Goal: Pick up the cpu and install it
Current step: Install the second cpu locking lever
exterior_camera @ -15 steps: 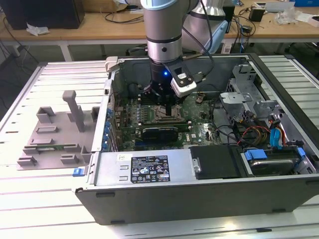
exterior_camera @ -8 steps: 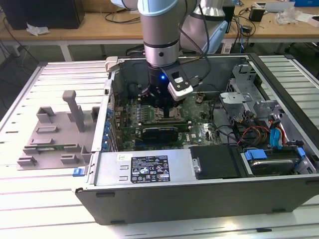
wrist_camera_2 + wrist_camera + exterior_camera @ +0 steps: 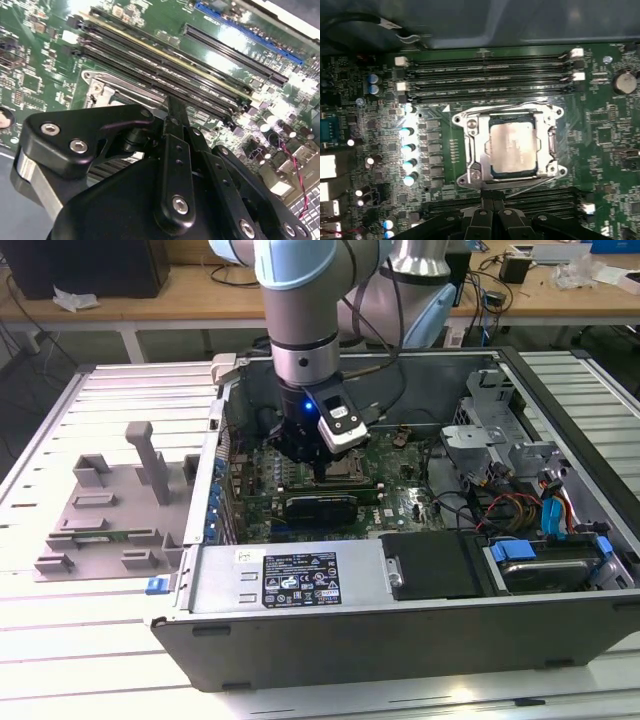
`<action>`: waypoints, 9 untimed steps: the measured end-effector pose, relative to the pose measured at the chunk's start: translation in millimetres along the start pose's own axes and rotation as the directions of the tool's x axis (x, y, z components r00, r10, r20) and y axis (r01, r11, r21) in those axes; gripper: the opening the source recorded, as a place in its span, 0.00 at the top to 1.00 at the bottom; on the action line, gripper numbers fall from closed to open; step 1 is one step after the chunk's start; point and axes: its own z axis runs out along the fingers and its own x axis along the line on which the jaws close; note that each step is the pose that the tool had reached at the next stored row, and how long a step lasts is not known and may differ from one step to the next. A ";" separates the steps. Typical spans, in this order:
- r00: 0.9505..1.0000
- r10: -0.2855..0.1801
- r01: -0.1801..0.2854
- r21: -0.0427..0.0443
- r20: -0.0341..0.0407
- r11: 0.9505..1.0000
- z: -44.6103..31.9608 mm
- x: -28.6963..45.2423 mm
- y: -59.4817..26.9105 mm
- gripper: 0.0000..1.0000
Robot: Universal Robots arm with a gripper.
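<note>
In the exterior view, the arm reaches down into the open computer case (image 3: 420, 625) on the slatted tabletop (image 3: 90, 640), and the tool (image 3: 318, 462) hangs just over the middle of the motherboard (image 3: 395, 495). The grey fixture blocks (image 3: 110, 510) lie outside the case, on the exterior view's left.

In the second wrist view, the tool (image 3: 172, 107) has its fingers drawn together into one thin dark edge above the memory slots (image 3: 165, 75), clenched with nothing visible between them.

In the first wrist view, the cpu (image 3: 514, 149) lies flat inside the socket frame (image 3: 470, 150), square to its rim, apart from the tool (image 3: 492, 204). It is a small square chip with a pale, dull silvery top and darker edges. To finish well, I judge the chip should sit level, corners matched to the socket, with no downward force or sideways drag.
</note>
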 end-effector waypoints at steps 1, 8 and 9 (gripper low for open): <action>1.000 0.000 0.000 -0.003 0.000 1.000 0.9 0.8 -2.1 0.89; 1.000 0.006 -0.006 -0.072 -0.005 0.997 3.3 4.3 -16.7 0.89; 1.000 0.006 -0.007 -0.079 -0.005 0.997 3.5 5.0 -17.8 0.89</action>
